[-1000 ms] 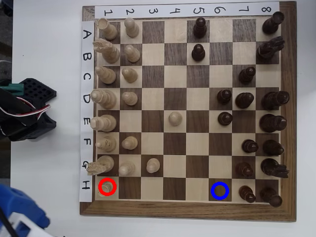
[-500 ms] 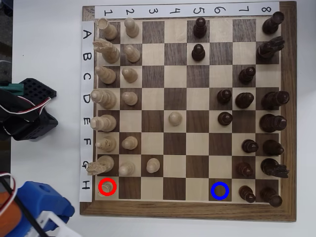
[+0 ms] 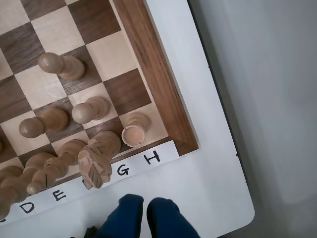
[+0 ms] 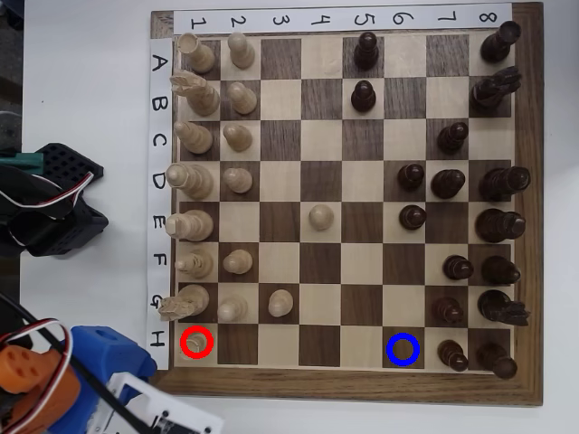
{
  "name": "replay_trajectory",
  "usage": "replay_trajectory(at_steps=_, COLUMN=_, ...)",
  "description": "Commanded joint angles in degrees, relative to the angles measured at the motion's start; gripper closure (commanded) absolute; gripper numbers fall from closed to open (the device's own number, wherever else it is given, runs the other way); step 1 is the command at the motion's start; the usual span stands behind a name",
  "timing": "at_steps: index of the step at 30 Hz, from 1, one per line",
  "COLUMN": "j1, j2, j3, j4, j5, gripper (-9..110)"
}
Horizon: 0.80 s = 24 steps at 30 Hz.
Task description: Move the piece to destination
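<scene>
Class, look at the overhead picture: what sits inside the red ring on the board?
Inside the red ring sits the piece, short, pale and round-topped, on corner square H1. The piece covers the square's middle.

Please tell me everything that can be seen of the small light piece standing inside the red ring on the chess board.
The piece is short, pale cream and looks like wood, with a round top that seems to have a raised rim in the wrist view. It stands upright on the corner square of row H, column 1, inside the red ring. The light knight stands on the neighbouring square without clearly touching it. The blue gripper is off the board, beside the H label, not touching the piece.
</scene>
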Motion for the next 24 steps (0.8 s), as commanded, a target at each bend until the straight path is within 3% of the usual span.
replay_trajectory(at_steps=1, j1=-2.6, j2=-0.4, j3=0.1, j4=0.4, j5=-8.7, gripper=98)
replay_trajectory(at_steps=13, j1=-6.1, j2=-4.9, j3=5.1, j4=0.3, j5=-23.9, gripper=95)
replay_trajectory(at_steps=24, j1=-7.0, j2=-6.9, j3=4.0, j4=-1.1, j5=-24.1, gripper=90)
